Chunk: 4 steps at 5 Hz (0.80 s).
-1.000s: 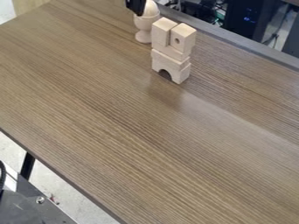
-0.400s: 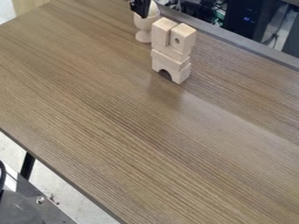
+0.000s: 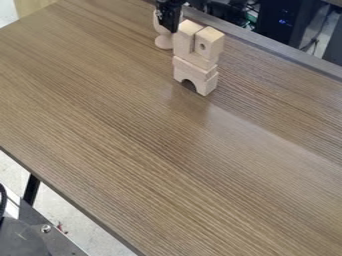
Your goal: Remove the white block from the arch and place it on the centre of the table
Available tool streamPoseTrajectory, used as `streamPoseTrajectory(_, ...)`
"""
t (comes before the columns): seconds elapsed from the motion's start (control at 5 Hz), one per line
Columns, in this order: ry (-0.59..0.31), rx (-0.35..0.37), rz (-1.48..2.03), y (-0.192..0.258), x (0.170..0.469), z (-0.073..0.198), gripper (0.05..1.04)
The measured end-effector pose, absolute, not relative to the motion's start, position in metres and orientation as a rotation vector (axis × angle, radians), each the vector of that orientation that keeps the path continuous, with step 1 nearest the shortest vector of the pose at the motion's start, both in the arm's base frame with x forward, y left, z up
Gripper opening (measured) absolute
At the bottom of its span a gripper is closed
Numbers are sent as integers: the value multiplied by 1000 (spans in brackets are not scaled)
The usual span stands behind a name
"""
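The gripper (image 3: pixel 172 28) came lower and moved along the far edge of the table (image 3: pixel 133 140) — closer to the stacked blocks (image 3: pixel 196 60) — and covered more of the wooden cup (image 3: pixel 163 41) than before

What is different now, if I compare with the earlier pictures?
The gripper has moved to the right and lower in the picture, towards the stack of wooden blocks, and now covers more of the wooden cup. No block has been lifted away. The stack and the cup stand where they were.
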<state>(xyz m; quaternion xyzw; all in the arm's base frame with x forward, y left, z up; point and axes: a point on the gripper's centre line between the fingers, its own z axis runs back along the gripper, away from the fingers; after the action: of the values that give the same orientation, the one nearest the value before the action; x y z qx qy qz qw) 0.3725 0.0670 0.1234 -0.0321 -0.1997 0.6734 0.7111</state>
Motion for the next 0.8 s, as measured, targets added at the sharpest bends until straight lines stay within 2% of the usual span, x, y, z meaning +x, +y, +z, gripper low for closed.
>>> streamPoseTrajectory(0.2, -431, -88, 1481, 65, 377, 116, 1001)
streamPoseTrajectory(0.6, -424, -78, 1478, 66, 380, 111, 1001)
streamPoseTrajectory(0.8, -415, -69, 1479, 67, 382, 106, 969)
